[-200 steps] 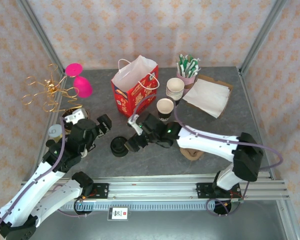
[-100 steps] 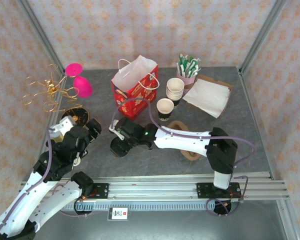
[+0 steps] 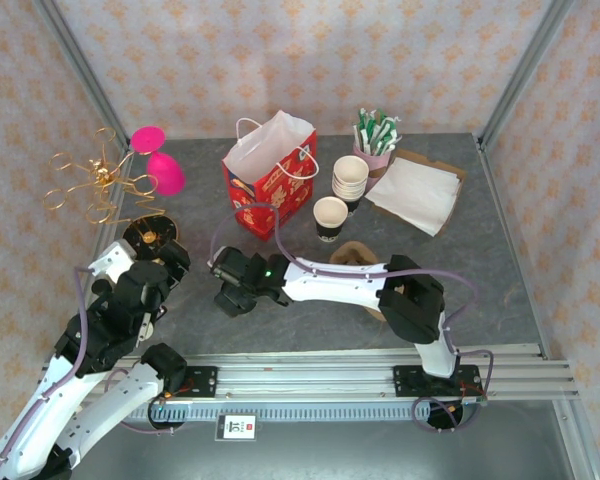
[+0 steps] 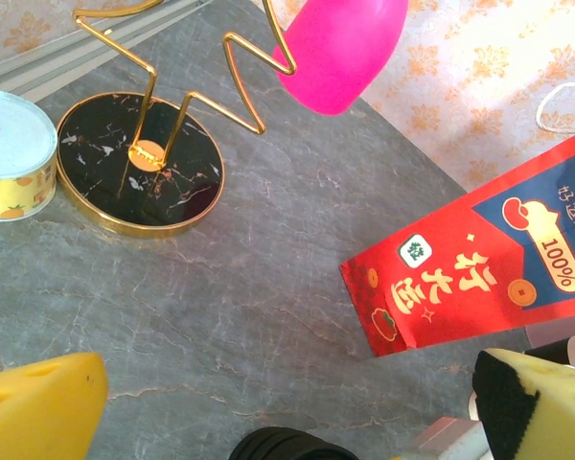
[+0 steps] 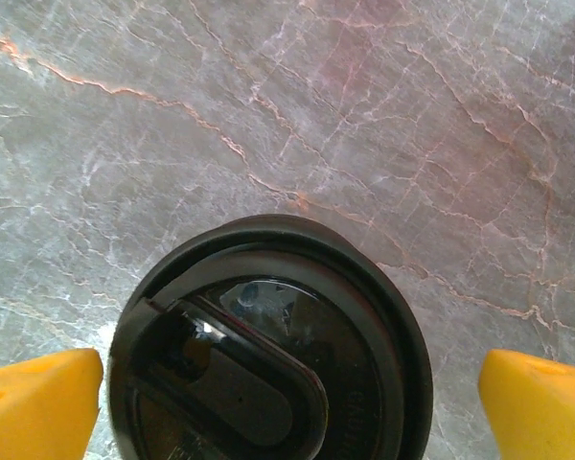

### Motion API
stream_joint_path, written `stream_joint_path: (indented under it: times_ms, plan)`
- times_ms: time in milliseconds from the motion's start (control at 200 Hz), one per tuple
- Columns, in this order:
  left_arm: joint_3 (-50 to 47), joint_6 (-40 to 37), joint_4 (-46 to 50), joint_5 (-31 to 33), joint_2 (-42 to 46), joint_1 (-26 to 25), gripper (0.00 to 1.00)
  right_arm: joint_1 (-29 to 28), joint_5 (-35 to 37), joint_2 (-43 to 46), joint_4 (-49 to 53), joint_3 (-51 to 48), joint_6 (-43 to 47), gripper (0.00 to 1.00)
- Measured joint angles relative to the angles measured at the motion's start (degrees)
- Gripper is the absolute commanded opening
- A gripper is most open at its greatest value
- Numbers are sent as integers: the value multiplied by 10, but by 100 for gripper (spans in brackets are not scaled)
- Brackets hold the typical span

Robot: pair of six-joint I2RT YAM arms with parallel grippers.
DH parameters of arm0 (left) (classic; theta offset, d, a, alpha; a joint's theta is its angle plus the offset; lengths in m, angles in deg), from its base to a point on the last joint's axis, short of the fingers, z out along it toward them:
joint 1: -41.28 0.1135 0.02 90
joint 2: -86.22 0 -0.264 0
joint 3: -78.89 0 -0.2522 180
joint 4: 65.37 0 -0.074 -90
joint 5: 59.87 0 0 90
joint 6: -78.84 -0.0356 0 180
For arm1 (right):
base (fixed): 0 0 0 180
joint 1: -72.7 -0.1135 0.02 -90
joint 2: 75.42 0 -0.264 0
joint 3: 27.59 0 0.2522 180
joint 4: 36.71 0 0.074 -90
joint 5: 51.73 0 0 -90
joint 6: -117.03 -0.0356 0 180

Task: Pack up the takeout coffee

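A black coffee lid (image 5: 268, 355) lies flat on the grey table, and its rim also shows in the left wrist view (image 4: 287, 446). My right gripper (image 5: 287, 402) hovers straight over it, open, with one yellow finger (image 5: 38, 402) on each side and not touching. From above, the right gripper (image 3: 230, 288) sits left of centre. An open paper cup (image 3: 330, 215) stands beside the red paper bag (image 3: 270, 180). My left gripper (image 3: 168, 262) is open and empty, left of the lid.
A stack of cups (image 3: 350, 178), a pink cup of stir sticks (image 3: 377, 135) and napkins (image 3: 415, 192) stand at the back right. A brown cardboard piece (image 3: 365, 255) lies by the right arm. A gold stand (image 4: 139, 163), a can (image 4: 14, 153) and pink shapes (image 3: 165, 172) are on the left.
My right gripper has swung left and now sits over the black lid, jaws spread a little wider. My left arm has pulled back toward the near left.
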Motion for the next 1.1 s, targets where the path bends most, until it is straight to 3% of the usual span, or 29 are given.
stream_joint_path:
  times_ms: [671, 1096]
  plan:
    - [0, 0, 0, 0, 0, 0, 99, -14, 39, -40, 17, 36, -16, 83]
    - [0, -1, 0, 0, 0, 0, 99, -15, 61, -40, 38, 64, -34, 100]
